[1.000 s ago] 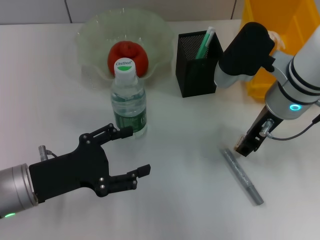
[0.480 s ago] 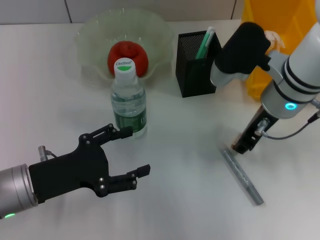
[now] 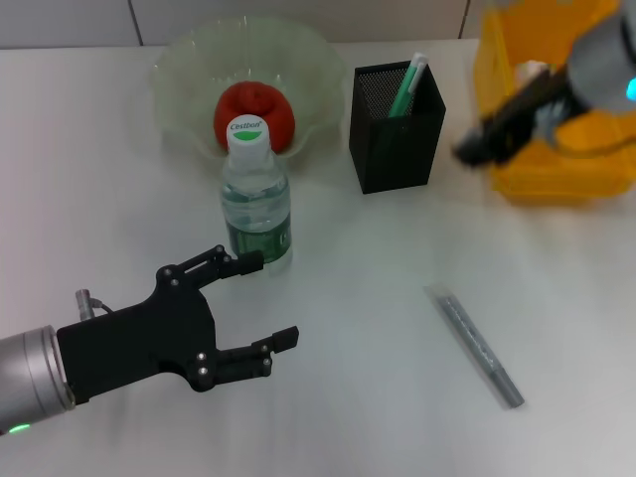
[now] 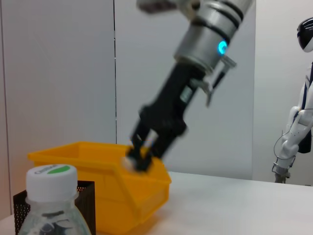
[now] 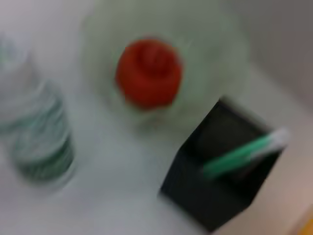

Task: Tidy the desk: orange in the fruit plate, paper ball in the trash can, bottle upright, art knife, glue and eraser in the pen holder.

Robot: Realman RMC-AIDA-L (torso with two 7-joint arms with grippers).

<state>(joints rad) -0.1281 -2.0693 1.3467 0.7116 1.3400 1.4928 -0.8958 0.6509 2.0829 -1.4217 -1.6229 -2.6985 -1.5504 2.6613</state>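
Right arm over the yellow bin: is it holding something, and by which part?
The right end effector appears to pinch a small whitish object, likely the eraser, at its fingertips over the trash can; which part, blur hides.

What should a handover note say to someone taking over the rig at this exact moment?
Left claw: open, hovering low over the desk in front of the bottle, holding nothing.
Right claw: at the near rim of the trash can, with something small and white at its tip; it is gripped.
Done: orange in the fruit plate; bottle upright; art knife in the pen holder.
Left: glue lies flat on the desk to the right. Eraser likely in the right claw; it still has to go in the holder.
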